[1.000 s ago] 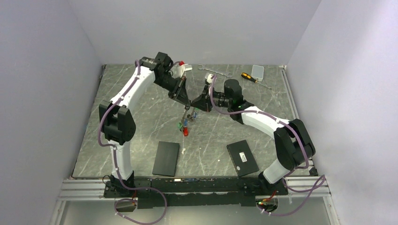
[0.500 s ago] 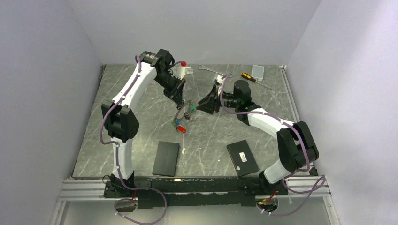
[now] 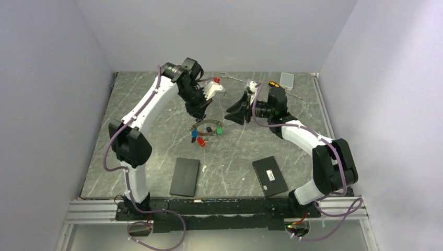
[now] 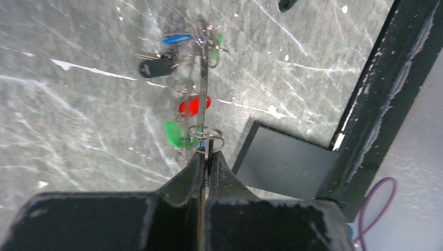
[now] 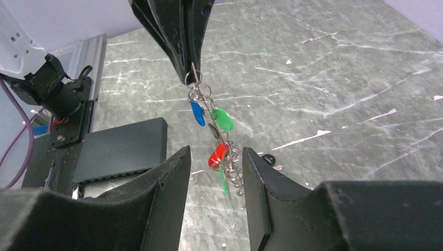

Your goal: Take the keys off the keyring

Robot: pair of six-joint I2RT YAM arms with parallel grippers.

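Note:
My left gripper (image 3: 202,112) is shut on the top edge of the keyring (image 3: 206,127), which hangs above the table. In the left wrist view (image 4: 206,152) the ring (image 4: 202,94) shows edge-on with the keys, tagged blue (image 4: 177,38), black (image 4: 156,67), red (image 4: 194,106) and green (image 4: 175,133). My right gripper (image 3: 230,113) is open and empty, just right of the ring. In the right wrist view (image 5: 214,162) the keys (image 5: 218,154) dangle just beyond my open fingers, below the left gripper (image 5: 180,31).
Two flat black boxes (image 3: 185,176) (image 3: 270,176) lie near the front edge of the table. One also shows in the right wrist view (image 5: 123,149). A wrench (image 3: 235,79), a screwdriver (image 3: 277,86) and a small clear box (image 3: 286,79) lie at the back right.
My right gripper has let go of the keyring and drawn back to the right. My left gripper has kept the ring in about the same place.

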